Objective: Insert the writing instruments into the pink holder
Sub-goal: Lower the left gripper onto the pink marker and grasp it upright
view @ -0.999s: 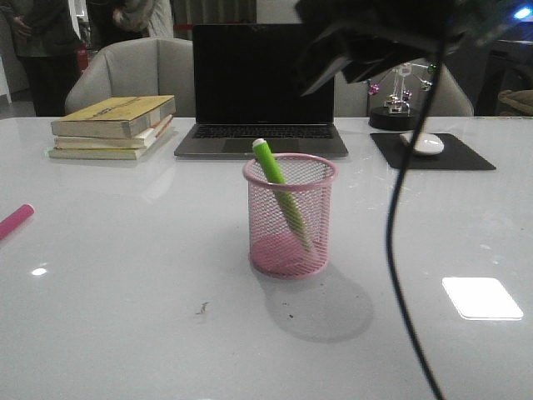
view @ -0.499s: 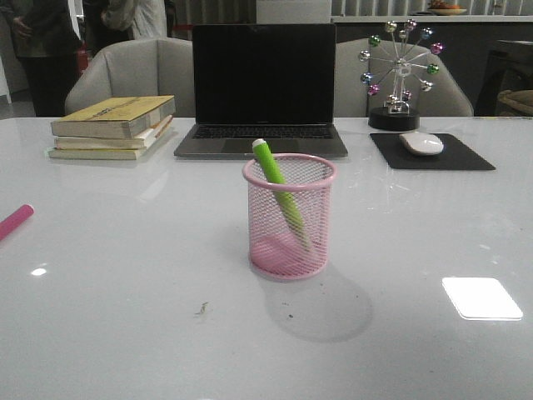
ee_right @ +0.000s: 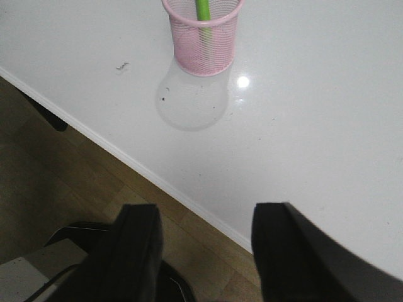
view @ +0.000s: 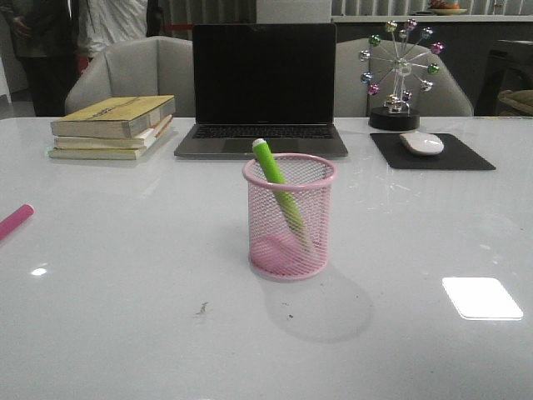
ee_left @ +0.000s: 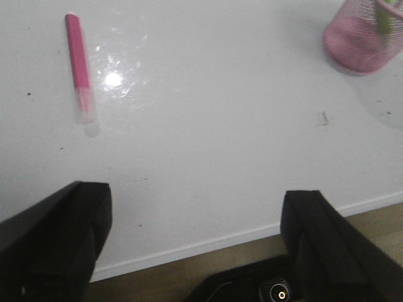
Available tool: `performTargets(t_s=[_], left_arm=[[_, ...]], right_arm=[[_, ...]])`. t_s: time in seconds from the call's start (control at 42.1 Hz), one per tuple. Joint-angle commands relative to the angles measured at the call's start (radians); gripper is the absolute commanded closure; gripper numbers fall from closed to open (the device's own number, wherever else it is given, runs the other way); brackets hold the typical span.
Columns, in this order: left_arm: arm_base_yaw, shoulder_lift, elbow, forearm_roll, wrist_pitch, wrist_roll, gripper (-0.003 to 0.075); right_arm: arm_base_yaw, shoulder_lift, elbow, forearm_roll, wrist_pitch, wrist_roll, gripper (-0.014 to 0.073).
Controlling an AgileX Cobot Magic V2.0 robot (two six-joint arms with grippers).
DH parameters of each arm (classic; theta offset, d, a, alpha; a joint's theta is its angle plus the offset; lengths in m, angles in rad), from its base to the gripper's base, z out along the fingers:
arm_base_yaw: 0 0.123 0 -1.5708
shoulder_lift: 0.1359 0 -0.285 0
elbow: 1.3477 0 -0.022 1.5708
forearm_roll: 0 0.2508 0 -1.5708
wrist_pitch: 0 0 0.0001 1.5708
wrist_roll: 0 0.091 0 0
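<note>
The pink holder (view: pixel 290 218) stands upright at the middle of the white table, and the lime green pen (view: pixel 279 194) leans inside it with its white cap above the rim. At the table's left edge lies the pink-red pen (view: pixel 15 221), only partly in the front view. Seen from the left wrist, the pink-red pen (ee_left: pixel 79 68) lies flat, far from the open, empty left gripper (ee_left: pixel 195 223), with the holder (ee_left: pixel 365 34) off in a corner. The right gripper (ee_right: pixel 204 239) is open and empty, hanging back over the table's front edge; the holder (ee_right: pixel 203 39) with the green pen (ee_right: pixel 203 11) is ahead of it.
A stack of books (view: pixel 112 127) sits at the back left, a shut-off laptop (view: pixel 262 92) behind the holder, a mouse (view: pixel 423 143) on a black pad (view: pixel 433 154) and a small ferris-wheel ornament (view: pixel 400 71) at the back right. Floor shows beyond the table's front edge (ee_right: pixel 189 198).
One second ago the dark right arm and its cable filled the upper right of the front view; it has withdrawn out of that view. The holder and pens have not moved.
</note>
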Motion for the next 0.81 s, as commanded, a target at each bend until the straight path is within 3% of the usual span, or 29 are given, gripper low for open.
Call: performTargets(t_s=[0.0,0.357,0.785], left_arm=[[0.051,0.123,-0.088,0.014,-0.042,-0.013,0.0119],[0.194,0.608,-0.371,0.080,-0.053,-0.007,0.0119],[0.219,1.030,-0.705,0.084,-0.032,-0.007,0.0119]], right_arm=[[-0.005,0.000,-0.028,-0.013,-0.052,-0.001,0.0147],[-0.005,0.000,-0.028,-0.013,-0.051,-0.001,0.0147],[-0.005,0.000,-0.028,-0.013,-0.051,-0.001,0.0147]])
